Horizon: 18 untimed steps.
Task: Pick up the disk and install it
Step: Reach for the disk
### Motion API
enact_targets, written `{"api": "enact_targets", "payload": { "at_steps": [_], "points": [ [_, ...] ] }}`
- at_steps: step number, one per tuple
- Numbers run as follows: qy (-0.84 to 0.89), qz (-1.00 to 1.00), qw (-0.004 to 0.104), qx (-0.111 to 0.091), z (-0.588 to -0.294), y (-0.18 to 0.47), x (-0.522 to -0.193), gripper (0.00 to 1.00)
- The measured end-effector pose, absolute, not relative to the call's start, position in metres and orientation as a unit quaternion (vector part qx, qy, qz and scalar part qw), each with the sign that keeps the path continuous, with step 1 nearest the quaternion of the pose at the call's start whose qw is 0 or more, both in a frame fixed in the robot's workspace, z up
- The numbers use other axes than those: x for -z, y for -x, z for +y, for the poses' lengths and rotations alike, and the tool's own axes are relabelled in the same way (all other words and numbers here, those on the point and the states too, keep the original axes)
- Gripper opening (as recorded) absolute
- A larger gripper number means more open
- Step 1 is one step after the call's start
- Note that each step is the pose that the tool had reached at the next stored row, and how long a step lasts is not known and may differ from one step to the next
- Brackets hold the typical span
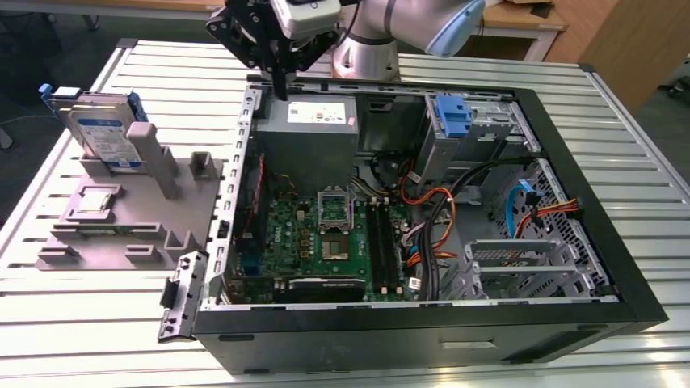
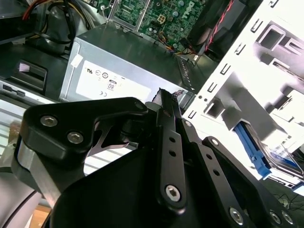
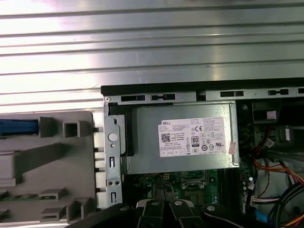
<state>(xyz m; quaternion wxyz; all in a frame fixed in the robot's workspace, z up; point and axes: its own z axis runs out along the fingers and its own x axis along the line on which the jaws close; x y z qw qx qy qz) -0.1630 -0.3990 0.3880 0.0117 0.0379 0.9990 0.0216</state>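
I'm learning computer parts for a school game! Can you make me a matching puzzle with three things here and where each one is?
Things:
1. disk
2. gripper
3. green circuit board

Places:
A. lying flat inside the open case
B. above the grey power-supply box
C. standing upright in the grey stand outside the case

Pairs: 1-C, 2-B, 3-A

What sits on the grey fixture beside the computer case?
The disk stands on edge in the grey fixture; a small square part lies flat nearby. The disk's bottom edge is hidden in its slot.
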Motion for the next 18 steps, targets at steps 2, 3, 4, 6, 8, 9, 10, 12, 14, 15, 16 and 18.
{"api": "enact_targets", "payload": {
  "at_steps": [2,3,4,6,8,9,10,12,14,15,16,18],
  "points": [
    [-0.038,0.999,0.012,-0.022,-0.3989,0.1645,-0.3878,0.1],
    [-0.038,0.999,0.012,-0.022,-0.3989,0.1652,-0.3877,0.1],
    [-0.038,0.999,0.012,-0.022,-0.3989,0.1658,-0.3876,0.1],
    [-0.038,0.999,0.012,-0.022,-0.3989,0.1668,-0.3875,0.1],
    [-0.038,0.999,0.012,-0.022,-0.3989,0.1677,-0.3873,0.1],
    [-0.038,0.999,0.012,-0.022,-0.3989,0.1681,-0.3872,0.1],
    [-0.038,0.999,0.012,-0.022,-0.3989,0.1685,-0.3871,0.1],
    [-0.038,0.999,0.011,-0.022,-0.3989,0.1694,-0.3869,0.1],
    [-0.038,0.999,0.011,-0.022,-0.399,0.1704,-0.3868,0.1],
    [-0.038,0.999,0.011,-0.022,-0.399,0.171,-0.3868,0.1],
    [-0.038,0.999,0.011,-0.022,-0.3989,0.1717,-0.3867,0.1],
    [-0.038,0.999,0.011,-0.022,-0.3989,0.1728,-0.3865,0.1]
  ]
}}
